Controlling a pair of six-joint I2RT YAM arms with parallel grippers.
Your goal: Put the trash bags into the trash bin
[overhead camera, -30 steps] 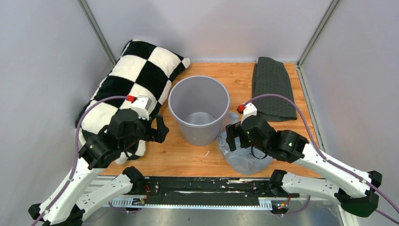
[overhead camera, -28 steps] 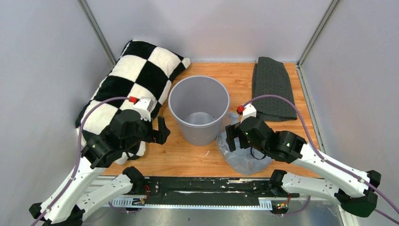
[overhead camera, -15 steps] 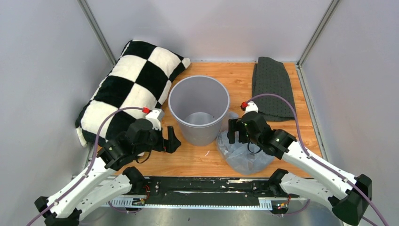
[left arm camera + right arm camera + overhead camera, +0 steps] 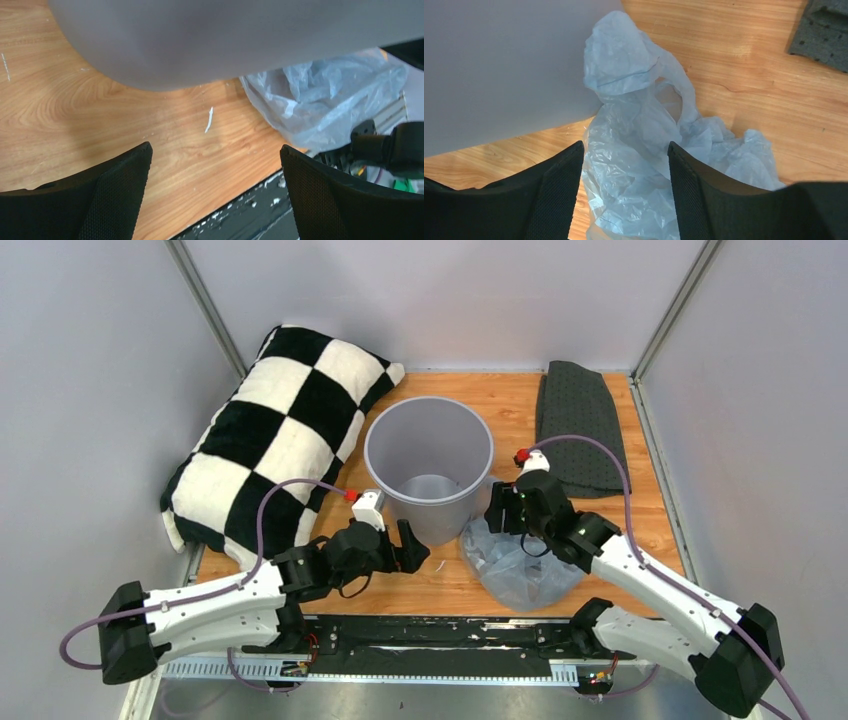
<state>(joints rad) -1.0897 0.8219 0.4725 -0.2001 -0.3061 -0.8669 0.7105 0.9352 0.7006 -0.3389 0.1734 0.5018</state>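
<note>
Pale blue-grey and crumpled, the trash bag (image 4: 520, 568) lies outside the trash bin (image 4: 428, 405), on the wooden table (image 4: 400, 585) near its front edge. Beside it the left gripper (image 4: 215, 150) hangs low, jaws spread wide and empty. Over the bag hovers the right gripper (image 4: 625, 147), jaws apart with plastic showing between them. Just behind stands the bin, the bag against its right wall. A checkered pillow (image 4: 270, 435) and a dotted cloth (image 4: 578, 425) flank it.
</note>
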